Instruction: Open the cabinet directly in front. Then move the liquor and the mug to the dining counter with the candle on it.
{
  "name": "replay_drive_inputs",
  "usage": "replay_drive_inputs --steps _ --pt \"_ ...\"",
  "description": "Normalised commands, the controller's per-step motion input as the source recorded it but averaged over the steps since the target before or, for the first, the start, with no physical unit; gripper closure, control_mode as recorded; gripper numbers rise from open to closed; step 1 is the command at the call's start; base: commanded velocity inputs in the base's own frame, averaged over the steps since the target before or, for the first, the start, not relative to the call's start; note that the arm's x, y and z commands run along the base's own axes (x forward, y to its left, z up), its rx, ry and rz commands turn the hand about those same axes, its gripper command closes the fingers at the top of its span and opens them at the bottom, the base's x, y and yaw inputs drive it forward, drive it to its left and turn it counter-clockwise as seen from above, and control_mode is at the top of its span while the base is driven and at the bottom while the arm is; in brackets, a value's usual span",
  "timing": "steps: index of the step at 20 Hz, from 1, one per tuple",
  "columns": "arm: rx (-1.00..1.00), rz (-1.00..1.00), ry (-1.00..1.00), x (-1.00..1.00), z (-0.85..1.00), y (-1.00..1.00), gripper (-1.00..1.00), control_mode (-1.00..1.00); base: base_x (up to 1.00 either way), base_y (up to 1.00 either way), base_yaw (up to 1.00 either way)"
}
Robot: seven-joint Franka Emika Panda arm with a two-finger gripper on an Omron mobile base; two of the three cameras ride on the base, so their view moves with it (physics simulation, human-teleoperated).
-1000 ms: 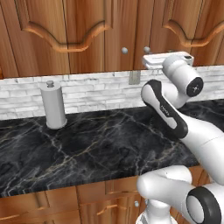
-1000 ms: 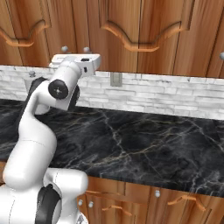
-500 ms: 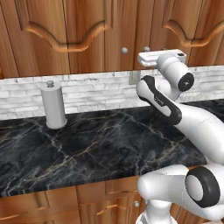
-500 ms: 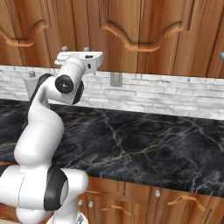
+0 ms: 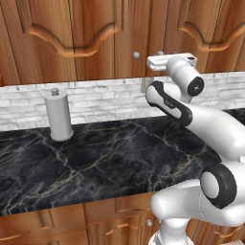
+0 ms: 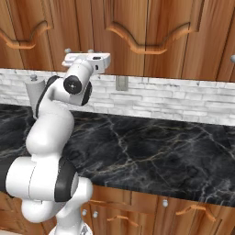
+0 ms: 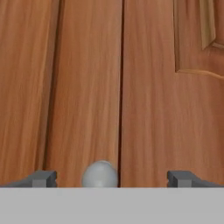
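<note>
Knob [image 7: 100,174] on the shut cabinet [image 7: 87,87] sat between the wide-open hand's [image 7: 113,178] tips; small, smooth, likely slippery, so grip it squarely.

The white arm [image 5: 201,119] rises from the lower right and reaches up to the cabinet [image 5: 95,38], whose reddish-brown doors are shut. Its hand is pressed close to the door fronts at their lower edge, and the gripper [image 5: 160,56] points into the wood, fingertips hidden behind the hand. A round silver knob [image 5: 137,55] sits just left of the gripper at about the same height. Below the gripper runs a white brick backsplash [image 5: 105,98] with a small grey wall plate [image 5: 144,84] just under the hand. Lower down and well to the left of the gripper, a grey paper-towel cylinder [image 5: 58,115] stands upright on the black marble counter [image 5: 95,167].
</note>
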Motion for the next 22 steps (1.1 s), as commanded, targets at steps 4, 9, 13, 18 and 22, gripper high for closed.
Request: replay_drive_inputs --steps 4,9,13,18,22 --pt "0.0 0.0 0.0 0.37 -0.07 0.0 -1.0 -1.0 0.0 0.0 0.0" --pt "0.0 0.0 0.0 0.38 -0.05 0.0 -1.0 -1.0 0.0 0.0 0.0" --pt "0.0 0.0 0.0 0.37 -0.07 0.0 1.0 -1.0 0.0 0.0 0.0" --pt "0.0 0.0 0.0 0.07 0.0 0.0 1.0 -1.0 0.0 0.0 0.0" --pt "0.0 0.0 0.0 0.0 0.0 0.06 1.0 -1.0 0.0 0.0 0.0"
